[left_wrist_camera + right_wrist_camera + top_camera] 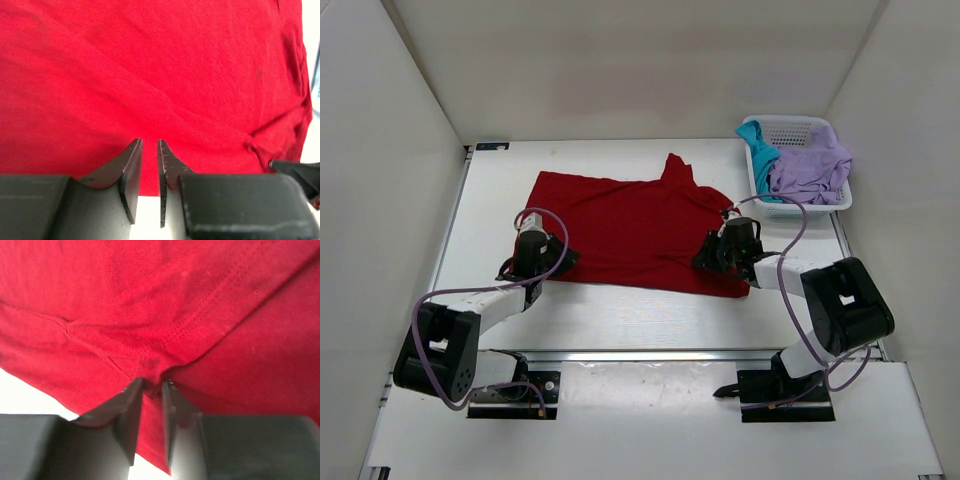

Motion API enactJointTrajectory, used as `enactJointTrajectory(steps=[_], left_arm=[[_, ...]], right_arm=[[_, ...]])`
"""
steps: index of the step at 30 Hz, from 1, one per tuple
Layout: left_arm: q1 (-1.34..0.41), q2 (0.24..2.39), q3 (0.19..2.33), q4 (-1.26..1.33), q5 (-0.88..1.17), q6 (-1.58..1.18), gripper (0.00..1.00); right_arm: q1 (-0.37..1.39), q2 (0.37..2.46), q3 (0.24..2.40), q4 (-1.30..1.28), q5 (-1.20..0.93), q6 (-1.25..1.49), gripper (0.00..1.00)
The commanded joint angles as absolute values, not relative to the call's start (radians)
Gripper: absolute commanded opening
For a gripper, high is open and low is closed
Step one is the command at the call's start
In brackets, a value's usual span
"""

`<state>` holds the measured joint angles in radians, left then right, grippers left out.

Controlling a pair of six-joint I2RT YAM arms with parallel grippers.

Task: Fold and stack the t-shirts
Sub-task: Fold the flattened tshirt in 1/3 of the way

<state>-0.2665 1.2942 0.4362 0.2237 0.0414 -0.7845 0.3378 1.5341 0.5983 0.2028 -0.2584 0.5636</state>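
1. Top external: left gripper (548, 262) sits low at the near-left hem of the red shirt (630, 230). Shirt lies spread but rumpled mid table (650, 320), one sleeve poking toward the far side.
2. Left wrist: jaws stand slightly apart with a slim gap, tips just over the hem. No cloth is bunched between them. My read: no grip on this side yet.
3. Right wrist: right gripper (152, 382) is at the near-right part of the red shirt. Jaws are clamped on a pucker of red cloth beside a stitched seam, and creases fan out from the tips.
4. Step in hand, as I judge it: take the near edge with both grippers to pull it flat or fold it.
   - Left needs one finger under the hem, closing on the edge itself, not a loose wrinkle.
   - Lift both sides together and level, keeping the cloth taut between them so the fold lands straight.
   - A pull from the right alone would likely skew the shirt toward the basket.
5. Basket (800, 125) stands at the far-right corner, near the red shirt's right side.
   - Teal shirt (757, 150) hangs over its left rim.
   - Lavender shirt (810, 170) is heaped across the rest.
   - Both are unfolded and nothing is stacked yet.
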Motion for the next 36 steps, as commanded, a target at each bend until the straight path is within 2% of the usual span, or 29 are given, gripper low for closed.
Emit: enactJointTrajectory(steps=[1,4,7,12,15,17,18,19,21,25,26,27,30,36], left_arm=[[-0.189,1.262,0.382,0.281,0.053,-0.77,0.29],[-0.164,1.253,0.328,0.32,0.069,-0.796,0.29],[-0.172,1.238,0.302,0.331,0.075,-0.801,0.28],[-0.209,1.204,0.296,0.31,0.055,-0.796,0.29],[-0.224,1.19,0.287,0.307,0.058,-0.799,0.29],[-0.227,1.183,0.291,0.31,0.038,-0.796,0.28],[-0.222,1.189,0.298,0.301,0.04,-0.799,0.29],[-0.225,1.189,0.299,0.308,0.052,-0.801,0.28],[-0.242,1.204,0.317,0.301,0.038,-0.795,0.29],[-0.296,1.247,0.367,0.287,0.014,-0.763,0.29],[-0.32,1.279,0.385,0.281,0.009,-0.759,0.29],[-0.345,1.301,0.409,0.272,0.002,-0.75,0.29],[-0.379,1.356,0.455,0.255,-0.044,-0.719,0.27],[-0.327,1.485,0.512,0.244,-0.043,-0.696,0.26]], right_arm=[[0.367,1.558,0.661,0.236,-0.219,0.566,0.17],[0.377,1.598,0.721,0.203,-0.209,0.561,0.06],[0.383,1.646,0.808,0.157,-0.19,0.537,0.02],[0.388,1.784,1.034,0.055,-0.167,0.486,0.0],[0.402,1.864,1.187,-0.023,-0.164,0.465,0.08],[0.406,1.89,1.224,-0.034,-0.15,0.463,0.09],[0.414,1.899,1.239,-0.034,-0.159,0.454,0.14],[0.413,1.895,1.235,-0.041,-0.161,0.453,0.18],[0.423,1.855,1.217,-0.031,-0.155,0.45,0.34],[0.457,1.712,1.056,0.035,-0.129,0.443,0.38],[0.475,1.666,0.992,0.049,-0.117,0.446,0.33],[0.497,1.632,0.938,0.067,-0.121,0.455,0.22],[0.532,1.598,0.853,0.063,-0.167,0.463,0.08],[0.581,1.626,0.807,0.04,-0.132,0.439,0.02]])
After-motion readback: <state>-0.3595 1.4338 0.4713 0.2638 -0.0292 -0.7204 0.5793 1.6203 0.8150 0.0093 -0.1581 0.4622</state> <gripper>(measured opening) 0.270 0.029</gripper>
